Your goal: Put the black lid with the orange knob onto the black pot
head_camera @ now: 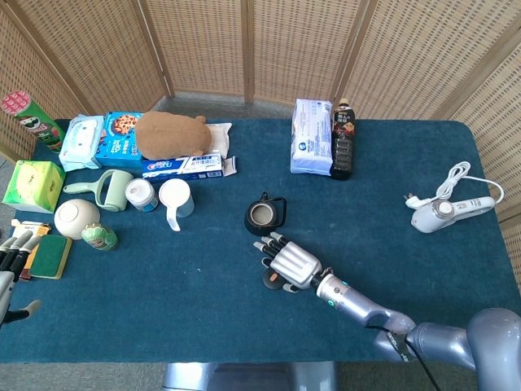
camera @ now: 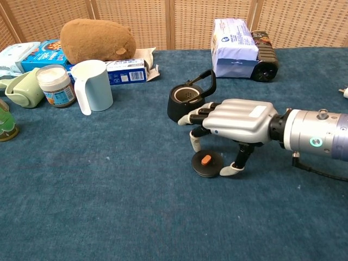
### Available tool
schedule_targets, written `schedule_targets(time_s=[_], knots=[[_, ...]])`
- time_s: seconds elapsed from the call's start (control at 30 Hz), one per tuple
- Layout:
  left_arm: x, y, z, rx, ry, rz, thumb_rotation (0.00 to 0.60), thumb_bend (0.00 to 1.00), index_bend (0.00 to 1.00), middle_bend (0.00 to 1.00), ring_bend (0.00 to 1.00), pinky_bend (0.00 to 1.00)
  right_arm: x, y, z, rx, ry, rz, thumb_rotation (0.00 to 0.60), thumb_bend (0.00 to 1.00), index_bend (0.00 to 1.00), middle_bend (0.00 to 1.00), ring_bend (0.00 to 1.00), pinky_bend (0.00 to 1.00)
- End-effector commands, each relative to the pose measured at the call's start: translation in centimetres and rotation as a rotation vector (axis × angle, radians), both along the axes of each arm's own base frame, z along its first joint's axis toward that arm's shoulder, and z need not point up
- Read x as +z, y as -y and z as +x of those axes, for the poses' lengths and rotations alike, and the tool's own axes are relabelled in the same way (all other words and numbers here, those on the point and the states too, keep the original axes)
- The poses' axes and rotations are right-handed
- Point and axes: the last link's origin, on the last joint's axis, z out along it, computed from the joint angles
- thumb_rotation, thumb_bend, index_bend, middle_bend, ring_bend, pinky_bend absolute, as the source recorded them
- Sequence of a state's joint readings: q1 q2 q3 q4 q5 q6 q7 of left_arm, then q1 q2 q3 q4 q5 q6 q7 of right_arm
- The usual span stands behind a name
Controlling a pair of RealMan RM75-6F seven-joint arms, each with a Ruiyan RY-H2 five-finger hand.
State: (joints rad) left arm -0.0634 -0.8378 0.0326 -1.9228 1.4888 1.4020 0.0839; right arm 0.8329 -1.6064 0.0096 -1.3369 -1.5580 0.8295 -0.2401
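My right hand (camera: 239,122) over flat black lid with orange knob (camera: 206,164) — fingers spread, closing on its edges; small black pot (camera: 185,101) just beyond.

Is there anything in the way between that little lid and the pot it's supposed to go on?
Nothing visible. The black lid lies on the cloth just in front of the black pot, with only bare cloth between them. The right hand is down at the lid, and the pot's mouth is open.
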Motion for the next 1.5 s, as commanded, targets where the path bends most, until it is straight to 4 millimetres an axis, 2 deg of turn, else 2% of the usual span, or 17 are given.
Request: schedule_targets(time_s=[0.03,0.3,0.7,1.17,1.37,1.5], knots=[[0.0,0.0,0.0,0.0,0.001,0.0,0.6,0.17,0.0,0.0,0.0,0.11,-0.1,0.0,0.0,-0.001,-0.001,0.002,0.526,0.29,0.37,0.04,0.07,0.05],[0.1,0.0,0.0,0.0,0.002,0.001,0.6,0.17,0.0,0.0,0.0,0.11,0.4,-0.3,0.2,-0.011,0.033,0.006,0.526,0.3,0.39,0.05,0.07,0.06],[0.1,0.1,0.0,-0.002,0.004,-0.004,0.6,0.17,0.0,0.0,0.0,0.11,2.9,0.4,1.2,-0.069,0.111,-0.014,0.526,0.3,0.39,0.05,0.07,0.06],[0.5,0.3,0.1,-0.012,0.018,0.005,0.6,0.17,0.0,0.0,0.0,0.11,7.7,3.1,4.0,-0.166,0.249,-0.105,0.527,0.3,0.4,0.05,0.07,0.06],[0.5,0.3,0.1,-0.012,0.02,0.0,0.6,0.17,0.0,0.0,0.0,0.11,8.6,4.4,4.7,-0.196,0.258,-0.138,0.526,0.31,0.4,0.04,0.07,0.07],[0.6,0.4,0.1,-0.012,0.021,0.004,0.6,0.17,0.0,0.0,0.0,0.11,8.8,6.1,5.2,-0.264,0.267,-0.159,0.524,0.31,0.4,0.04,0.07,0.07]])
